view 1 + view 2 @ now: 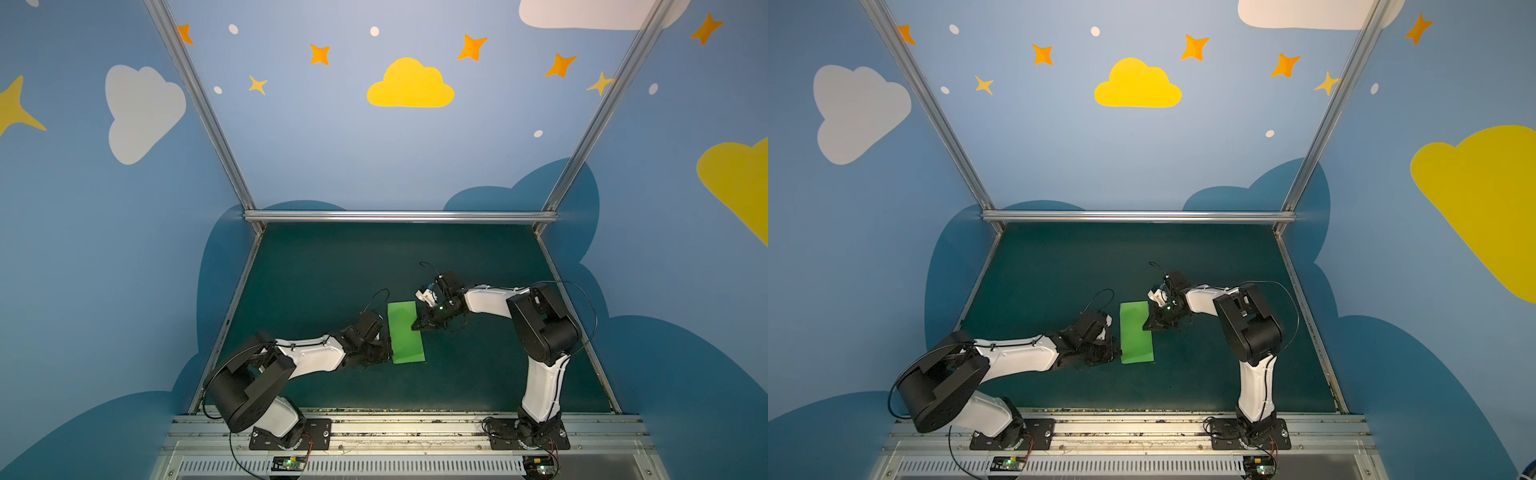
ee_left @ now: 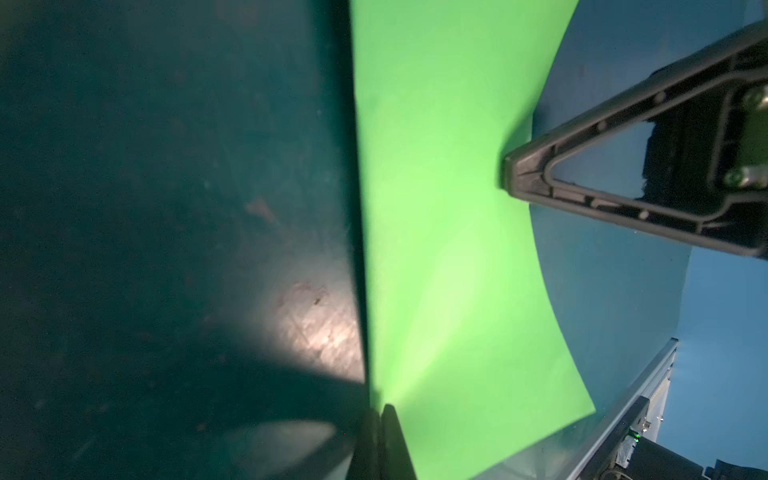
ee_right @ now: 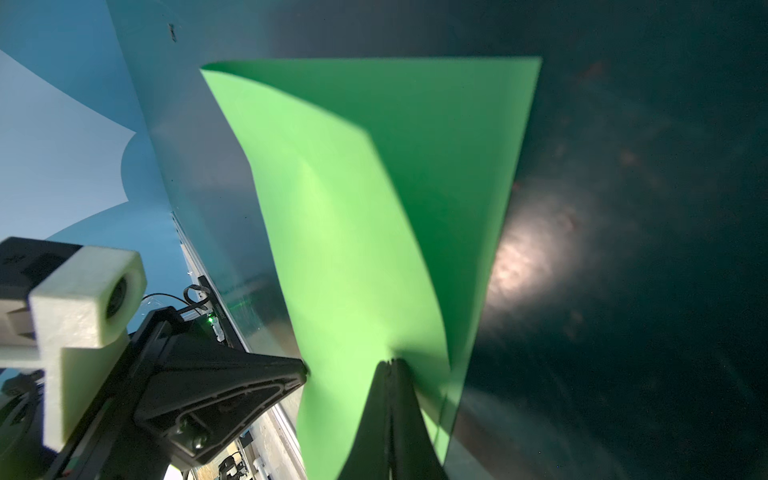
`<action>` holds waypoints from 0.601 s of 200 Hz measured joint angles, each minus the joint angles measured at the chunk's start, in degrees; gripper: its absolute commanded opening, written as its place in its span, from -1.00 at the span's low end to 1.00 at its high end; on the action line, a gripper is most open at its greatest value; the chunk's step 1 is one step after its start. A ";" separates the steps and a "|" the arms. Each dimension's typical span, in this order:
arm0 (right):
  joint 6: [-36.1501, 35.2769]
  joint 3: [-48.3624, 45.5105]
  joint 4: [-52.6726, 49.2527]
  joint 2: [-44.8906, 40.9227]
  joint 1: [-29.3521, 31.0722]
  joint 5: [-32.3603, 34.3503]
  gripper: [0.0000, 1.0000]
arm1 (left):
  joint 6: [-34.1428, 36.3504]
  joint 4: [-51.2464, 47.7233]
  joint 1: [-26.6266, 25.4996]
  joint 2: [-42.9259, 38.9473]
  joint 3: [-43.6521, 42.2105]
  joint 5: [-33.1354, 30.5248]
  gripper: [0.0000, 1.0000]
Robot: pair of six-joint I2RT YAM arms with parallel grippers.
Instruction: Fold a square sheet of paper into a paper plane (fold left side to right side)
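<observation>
Left gripper (image 1: 390,354) jaws fully closed, tips against left edge of square sheet of paper (image 1: 406,332) at its near end; can't tell if edge is pinched between them. Right gripper (image 1: 416,326) jaws also closed, tips at sheet's right edge, farther from robot; hold on top layer unclear. Sheet folded to narrow rectangle, lying mid table mat (image 1: 324,270) between both grippers, long side running away from robot. Right wrist view: top layer bowed up off lower layer, not flat

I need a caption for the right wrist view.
Shut right gripper rests on bright green folded paper sheet on dark teal mat.
</observation>
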 measured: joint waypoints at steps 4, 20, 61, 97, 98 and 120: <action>0.00 0.00 0.00 0.00 0.00 0.00 -1.00 | 0.02 -0.11 0.02 -0.17 -0.09 -0.02 -0.93; 0.00 0.00 0.00 0.00 0.00 0.00 -1.00 | 0.35 -1.70 0.35 -1.05 -0.13 -0.17 -0.93; 0.02 0.00 0.00 0.00 0.00 -0.02 -1.00 | 2.38 -11.91 3.54 -5.11 1.95 -1.73 -0.93; 0.00 0.00 0.00 0.00 0.00 -0.02 -1.00 | 5.60 -16.09 7.87 -3.67 11.45 -1.68 -0.93; 0.00 0.00 0.00 0.00 0.00 -0.02 -1.00 | 5.77 -16.15 8.00 -3.39 11.91 -1.64 -0.93; 0.00 0.00 0.00 0.00 -0.02 -0.02 -1.00 | 8.28 -16.63 9.42 1.25 18.67 -1.01 -0.93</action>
